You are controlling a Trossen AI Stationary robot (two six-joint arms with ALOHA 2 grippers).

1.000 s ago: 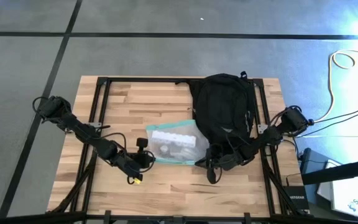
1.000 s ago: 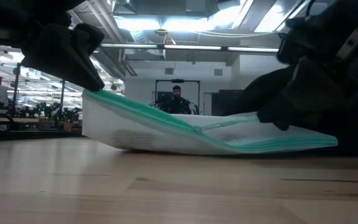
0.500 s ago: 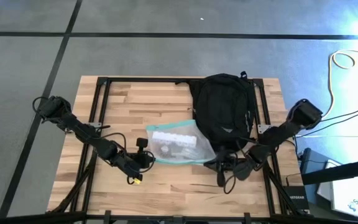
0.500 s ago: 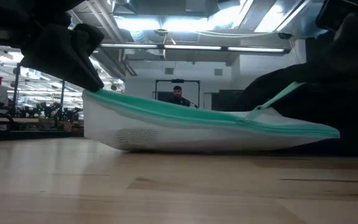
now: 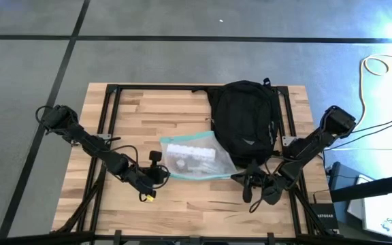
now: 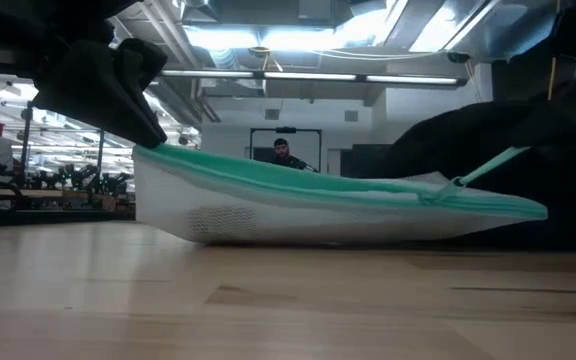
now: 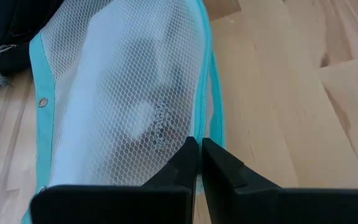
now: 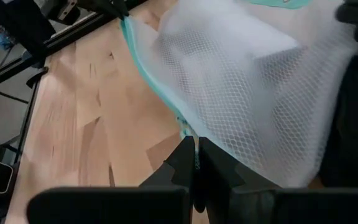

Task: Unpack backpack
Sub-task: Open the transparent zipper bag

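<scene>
Lying just behind the right pincer point(image 5: 245, 182): backpack point(image 5: 243, 122). Pinching the mesh pouch point(image 5: 194, 158) (both pincers closed): left pincer point(image 5: 163, 171) too.

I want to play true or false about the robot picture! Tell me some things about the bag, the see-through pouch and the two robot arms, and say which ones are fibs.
1. The black backpack lies on the wooden table. True.
2. The mesh pouch sits on top of the backpack. False: it lies on the table beside it.
3. The left gripper has its jaws closed on the pouch's teal edge. True.
4. The right gripper hangs wide open, far from the pouch. False: its jaws are closed on the pouch's teal zipper pull.
5. The pouch is empty. False: pale things show through the mesh.
</scene>
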